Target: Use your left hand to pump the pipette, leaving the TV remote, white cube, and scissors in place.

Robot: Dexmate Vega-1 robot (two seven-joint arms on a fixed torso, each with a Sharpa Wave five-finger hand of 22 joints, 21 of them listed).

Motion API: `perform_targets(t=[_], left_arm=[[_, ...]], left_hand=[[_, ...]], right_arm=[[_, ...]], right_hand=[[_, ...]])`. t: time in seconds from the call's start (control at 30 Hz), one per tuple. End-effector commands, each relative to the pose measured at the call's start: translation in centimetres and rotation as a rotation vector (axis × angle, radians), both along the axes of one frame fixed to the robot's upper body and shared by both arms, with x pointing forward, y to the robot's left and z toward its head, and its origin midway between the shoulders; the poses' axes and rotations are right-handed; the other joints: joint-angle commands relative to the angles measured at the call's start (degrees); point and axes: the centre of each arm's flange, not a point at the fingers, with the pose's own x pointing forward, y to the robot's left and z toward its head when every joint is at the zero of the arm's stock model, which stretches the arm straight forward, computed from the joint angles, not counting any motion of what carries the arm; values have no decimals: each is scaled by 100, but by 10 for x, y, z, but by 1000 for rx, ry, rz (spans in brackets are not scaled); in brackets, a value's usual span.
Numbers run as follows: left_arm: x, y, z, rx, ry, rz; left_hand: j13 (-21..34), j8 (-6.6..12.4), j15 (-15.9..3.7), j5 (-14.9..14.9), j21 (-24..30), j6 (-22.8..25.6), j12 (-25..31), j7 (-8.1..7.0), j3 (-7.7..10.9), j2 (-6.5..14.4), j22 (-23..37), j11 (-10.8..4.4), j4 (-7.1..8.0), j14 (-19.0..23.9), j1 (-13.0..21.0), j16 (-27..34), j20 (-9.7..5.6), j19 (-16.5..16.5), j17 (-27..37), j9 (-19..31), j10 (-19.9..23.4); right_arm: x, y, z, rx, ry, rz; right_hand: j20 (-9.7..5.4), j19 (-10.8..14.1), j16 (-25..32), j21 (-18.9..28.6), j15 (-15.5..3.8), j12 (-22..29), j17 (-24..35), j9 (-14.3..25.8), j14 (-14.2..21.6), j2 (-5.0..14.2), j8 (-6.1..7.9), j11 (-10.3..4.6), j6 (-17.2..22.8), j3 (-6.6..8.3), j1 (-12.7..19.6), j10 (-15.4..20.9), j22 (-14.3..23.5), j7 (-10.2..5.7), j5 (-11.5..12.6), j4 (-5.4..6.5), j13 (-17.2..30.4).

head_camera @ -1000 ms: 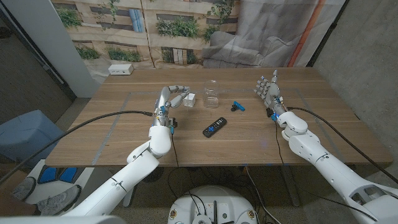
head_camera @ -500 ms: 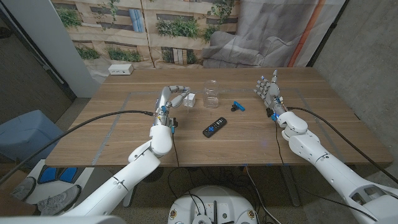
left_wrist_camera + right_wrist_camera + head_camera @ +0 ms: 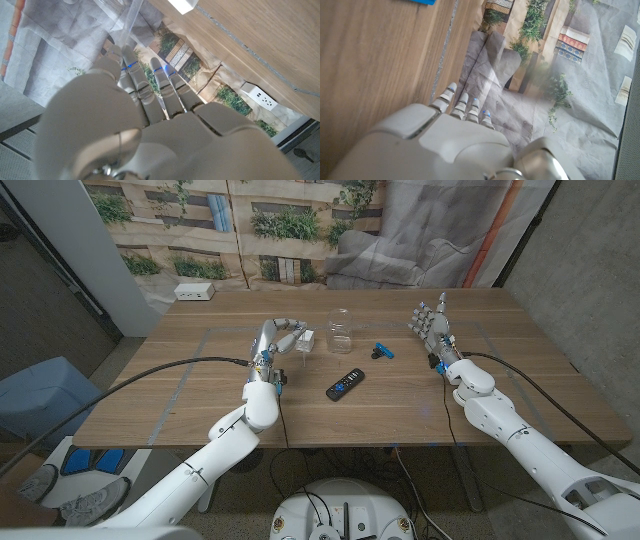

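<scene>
My left hand (image 3: 279,336) is raised over the table's far left-middle with its fingers curled around a clear pipette (image 3: 129,22), whose tube sticks out past the fingertips (image 3: 127,55). The white cube (image 3: 307,340) sits just right of that hand and also appears in the left wrist view (image 3: 183,4). Nearer the front lies the black TV remote (image 3: 345,384), at an angle. The blue scissors (image 3: 383,350) lie to the right of centre. Further right, my right hand (image 3: 431,324) stands upright with its fingers apart, holding nothing.
A clear glass container (image 3: 341,328) stands between the cube and the scissors. A white power strip (image 3: 193,292) lies at the table's far left corner. The table edge (image 3: 300,446) runs along the front. A printed backdrop hangs behind the table.
My left hand has closed slightly further, its fingers still curled. The right hand and the table objects have not moved.
</scene>
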Motion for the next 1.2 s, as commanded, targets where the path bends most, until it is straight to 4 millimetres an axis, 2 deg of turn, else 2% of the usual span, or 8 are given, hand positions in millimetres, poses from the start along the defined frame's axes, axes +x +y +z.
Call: perform_targets(t=[0.03,0.6,0.77,0.87,1.03,1.13,1.2], left_arm=[[2,-1,3,8,-17,7],[7,5,8,-33,9,-1],[8,6,7,-23,21,10],[8,7,5,-36,44,10],[7,8,0,-26,69,-1],[7,9,-1,-31,78,-10],[7,9,-1,-31,79,-16]], left_hand=[[14,39,-874,37,49,37,34,2,50,-5,15,-221,0,81,57,5,-542,62,31,35,309],[14,57,-882,38,48,40,6,-13,47,-69,17,-220,-9,126,76,-12,-545,76,29,55,317],[17,-12,-875,-11,33,-122,-82,-89,22,-113,24,-244,1,40,52,-57,-421,41,19,61,144],[21,-46,-853,-27,22,-194,-118,-69,-5,-121,25,-241,21,-4,10,-60,-372,12,21,61,51],[26,-94,-836,-22,9,-305,-159,-51,-15,-94,23,-234,50,-32,-52,-56,-344,-20,21,58,-81],[28,-111,-821,-24,-2,-348,-166,-48,-34,-115,22,-230,63,-62,-106,-64,-337,-47,16,57,-118],[28,-113,-818,-24,-5,-355,-171,-49,-40,-117,21,-231,69,-67,-126,-63,-331,-58,16,56,-137]], right_arm=[[0,0,0,0,0,0],[0,0,0,0,0,0],[0,0,0,0,0,0],[0,0,0,0,0,0],[0,0,0,0,0,0],[0,0,0,0,0,0],[0,0,0,0,0,0]], right_hand=[[13,25,37,23,-452,19,25,17,-57,333,35,-16,12,-38,0,15,32,-56,33,3,16],[14,26,35,23,-448,21,25,17,-61,333,36,-12,15,-37,1,18,32,-53,34,3,17],[9,28,36,24,-448,23,25,17,-58,333,37,-9,17,-37,0,22,32,-52,33,3,17],[13,29,36,24,-444,18,25,17,-58,332,37,-7,18,-38,0,10,32,-53,33,3,17],[14,22,35,21,-445,18,25,17,-60,332,40,18,25,-38,0,9,32,-53,33,3,17],[13,28,34,24,-446,17,25,17,-62,332,37,-35,19,-38,1,5,32,-52,33,3,18],[13,27,34,23,-452,27,25,17,-64,332,38,19,19,-38,1,32,32,-49,33,3,18]])
